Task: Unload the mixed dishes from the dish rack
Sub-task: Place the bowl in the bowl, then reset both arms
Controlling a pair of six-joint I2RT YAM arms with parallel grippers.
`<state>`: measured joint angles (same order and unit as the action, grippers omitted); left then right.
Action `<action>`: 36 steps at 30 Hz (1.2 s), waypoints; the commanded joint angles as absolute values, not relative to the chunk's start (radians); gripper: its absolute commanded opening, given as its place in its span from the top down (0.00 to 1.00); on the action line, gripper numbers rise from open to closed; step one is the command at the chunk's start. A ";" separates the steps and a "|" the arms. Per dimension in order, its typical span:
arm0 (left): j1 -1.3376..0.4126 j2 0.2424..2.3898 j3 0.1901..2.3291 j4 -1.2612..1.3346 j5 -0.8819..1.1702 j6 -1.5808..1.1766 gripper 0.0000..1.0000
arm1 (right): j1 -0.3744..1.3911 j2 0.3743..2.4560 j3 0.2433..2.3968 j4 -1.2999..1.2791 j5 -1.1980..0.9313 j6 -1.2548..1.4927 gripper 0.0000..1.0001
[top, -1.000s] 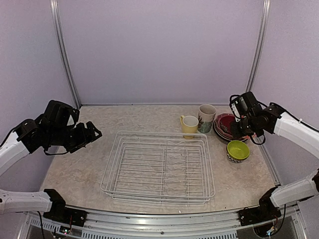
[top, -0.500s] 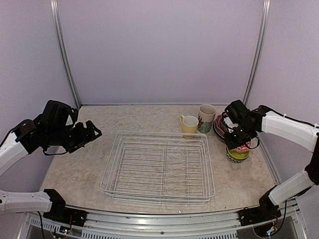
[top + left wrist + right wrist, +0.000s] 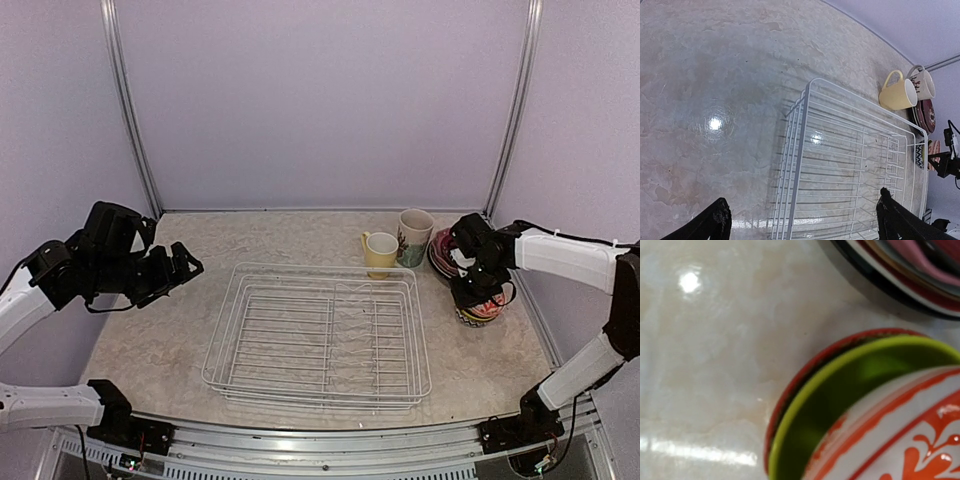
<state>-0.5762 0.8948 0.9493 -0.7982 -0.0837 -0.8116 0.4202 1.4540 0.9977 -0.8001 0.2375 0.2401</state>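
The dish rack [image 3: 320, 335] stands empty at the table's middle; it also shows in the left wrist view [image 3: 855, 165]. My right gripper [image 3: 478, 292] is low over the lime-green bowl [image 3: 468, 316] at the right and holds the red-patterned bowl [image 3: 910, 435], which sits tilted inside the lime-green bowl [image 3: 840, 390]. Its fingers are hidden in the right wrist view. The stacked plates [image 3: 446, 254], the pale yellow mug [image 3: 380, 248] and the floral cup [image 3: 414, 234] stand behind the rack's far right corner. My left gripper [image 3: 186, 268] is open and empty, raised left of the rack.
A dark red rim [image 3: 790, 390] shows under the lime-green bowl. The plate stack's edge [image 3: 900, 285] lies just behind the bowls. The enclosure's right wall is close to the right arm. Bare marbled table [image 3: 715, 100] lies left of the rack.
My right gripper has moved from above the plate stack toward the front and down onto the lime-green bowl, carrying the red-patterned bowl. The left arm has not moved.
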 commanded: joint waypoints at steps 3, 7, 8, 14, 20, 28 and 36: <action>-0.569 0.876 0.967 -0.825 -0.081 -0.825 0.03 | 0.400 1.488 0.995 -0.750 0.237 0.239 0.91; -0.569 0.874 0.979 -0.829 -0.083 -0.825 0.03 | 0.399 1.457 1.002 -0.758 0.230 0.242 0.70; -0.569 0.873 0.983 -0.832 -0.085 -0.824 0.03 | 0.400 1.442 1.006 -0.762 0.231 0.240 0.61; -0.569 0.868 1.034 -0.846 -0.107 -0.795 0.01 | 0.399 1.291 1.052 -0.794 0.253 0.227 0.30; -0.566 0.863 1.159 -0.858 -0.136 -0.728 0.01 | 0.398 1.103 1.124 -0.776 0.271 0.180 0.18; -0.565 0.808 1.290 -0.810 -0.118 -0.608 0.01 | 0.400 0.817 1.185 -0.624 0.252 0.114 0.00; -0.565 0.673 1.324 -0.681 -0.085 -0.509 0.01 | 0.400 0.627 1.241 -0.486 0.180 0.046 0.00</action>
